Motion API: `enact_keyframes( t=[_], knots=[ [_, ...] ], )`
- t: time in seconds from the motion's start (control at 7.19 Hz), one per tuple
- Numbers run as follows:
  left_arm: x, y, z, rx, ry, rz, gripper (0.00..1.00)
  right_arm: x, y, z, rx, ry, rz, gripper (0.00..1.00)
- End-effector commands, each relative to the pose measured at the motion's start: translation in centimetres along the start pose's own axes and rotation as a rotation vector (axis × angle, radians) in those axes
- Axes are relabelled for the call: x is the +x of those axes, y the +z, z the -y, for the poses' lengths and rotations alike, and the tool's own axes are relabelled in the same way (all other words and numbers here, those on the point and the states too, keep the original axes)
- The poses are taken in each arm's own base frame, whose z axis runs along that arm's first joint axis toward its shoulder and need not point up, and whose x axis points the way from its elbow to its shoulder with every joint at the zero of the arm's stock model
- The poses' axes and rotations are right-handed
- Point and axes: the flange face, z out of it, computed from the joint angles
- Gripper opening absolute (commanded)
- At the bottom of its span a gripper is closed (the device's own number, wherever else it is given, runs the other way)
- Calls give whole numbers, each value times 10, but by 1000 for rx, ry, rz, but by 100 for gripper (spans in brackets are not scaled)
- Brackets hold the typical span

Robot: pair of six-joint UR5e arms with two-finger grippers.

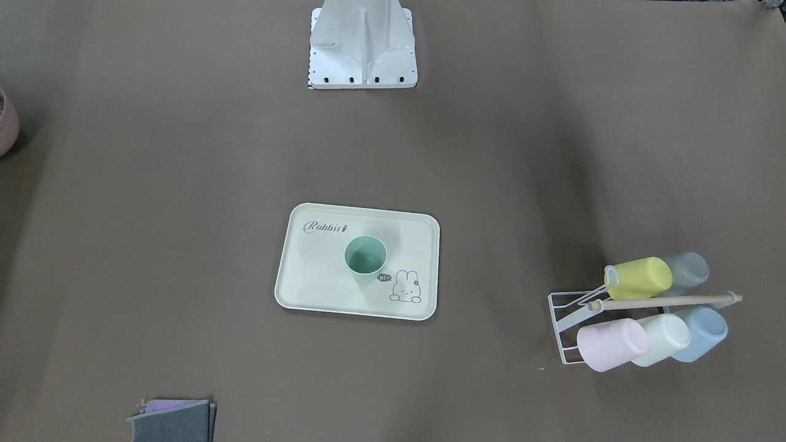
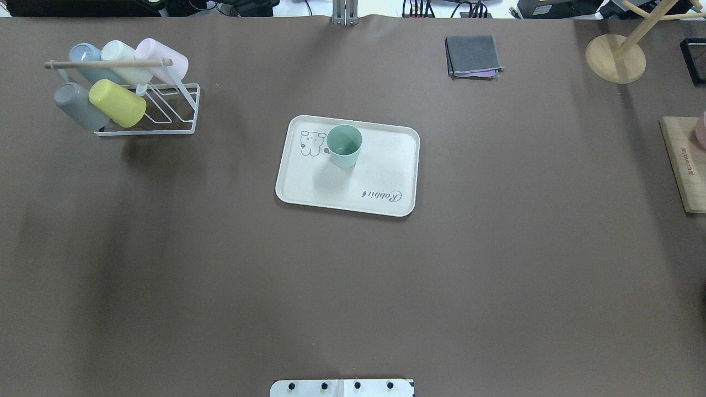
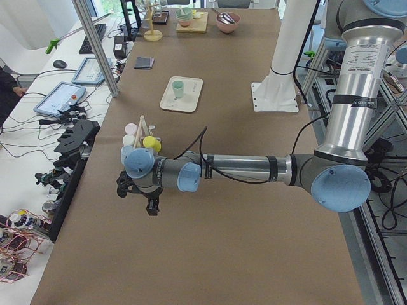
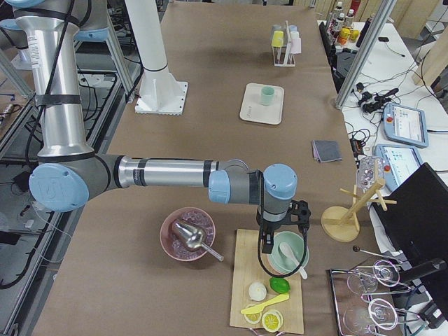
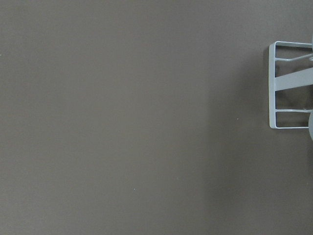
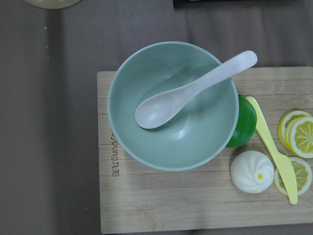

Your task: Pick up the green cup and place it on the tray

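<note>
The green cup (image 1: 366, 258) stands upright on the cream tray (image 1: 307, 283), near the bunny drawing. It also shows in the overhead view (image 2: 344, 145) on the tray (image 2: 386, 168). Neither gripper shows in the overhead or front views. In the exterior left view my left gripper (image 3: 151, 208) hangs over bare table beside the cup rack, far from the tray. In the exterior right view my right gripper (image 4: 265, 246) hangs over a green bowl on a wooden board. Both are open.
A white wire rack (image 2: 165, 113) with several pastel cups stands at the far left of the overhead view; its corner shows in the left wrist view (image 5: 288, 85). A folded grey cloth (image 2: 473, 55), a wooden stand (image 2: 615, 58) and a wooden board (image 2: 684, 165) lie at the right.
</note>
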Motion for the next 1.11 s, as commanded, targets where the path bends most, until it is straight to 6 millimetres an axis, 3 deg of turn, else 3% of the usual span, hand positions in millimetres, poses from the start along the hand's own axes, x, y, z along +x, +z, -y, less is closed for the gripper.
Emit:
enact_keyframes(
  t=[0.0, 0.28, 0.97],
  knots=[
    [-36, -20, -12, -38, 35, 19, 98, 2, 2, -1, -4, 5, -1, 100],
    [-66, -10, -35, -68, 14, 72, 98, 3, 3, -2, -5, 7, -2, 100],
    [-67, -6, -30, -75, 10, 86, 98, 3, 3, -2, -5, 6, -7, 100]
  ],
)
